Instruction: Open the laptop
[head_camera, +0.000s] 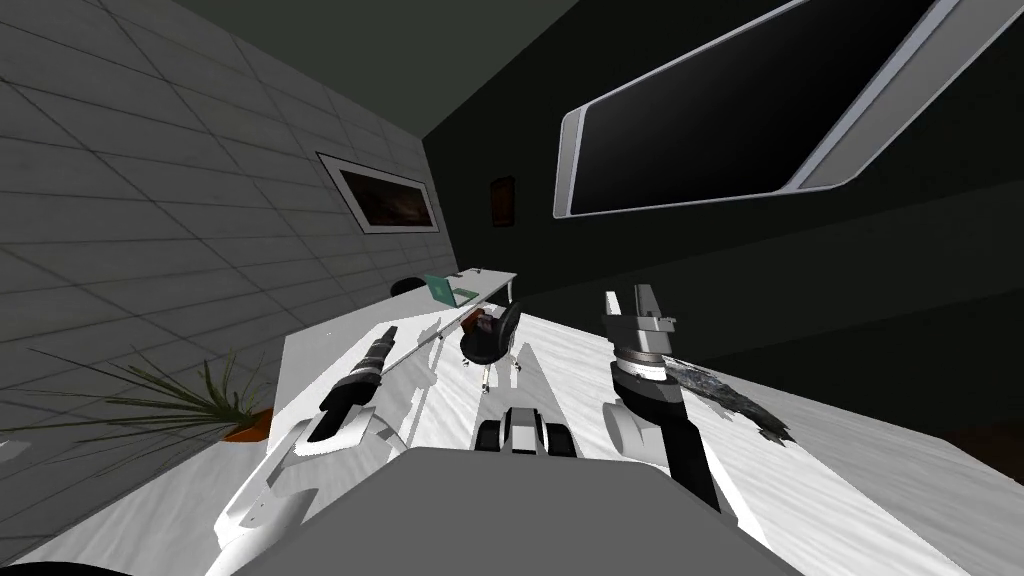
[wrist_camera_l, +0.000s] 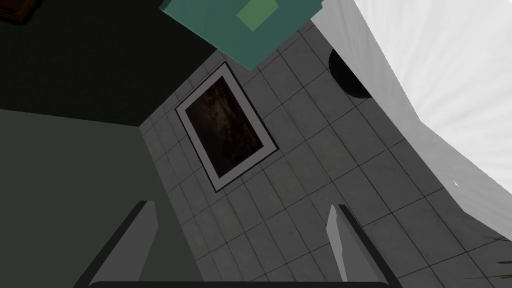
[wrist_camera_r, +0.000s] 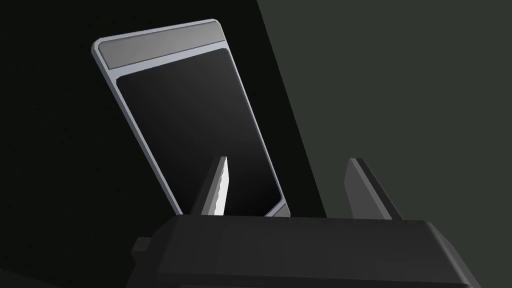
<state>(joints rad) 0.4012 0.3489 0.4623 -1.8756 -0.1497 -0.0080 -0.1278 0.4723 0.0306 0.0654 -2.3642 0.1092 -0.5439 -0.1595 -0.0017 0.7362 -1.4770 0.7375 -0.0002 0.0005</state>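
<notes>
The teal slab-shaped laptop (head_camera: 447, 290) sits on a long white desk (head_camera: 495, 275) against the grey tiled wall, far off at the robot's eleven o'clock, with a black swivel chair (head_camera: 490, 335) at the laptop's five o'clock. The left gripper (wrist_camera_l: 240, 209) hangs well short of the laptop, fingers released and empty. The right gripper (head_camera: 628, 296), raised at one o'clock, is likewise spread.

Grey tiled wall (head_camera: 150, 200), white desk (head_camera: 312, 350)
</notes>
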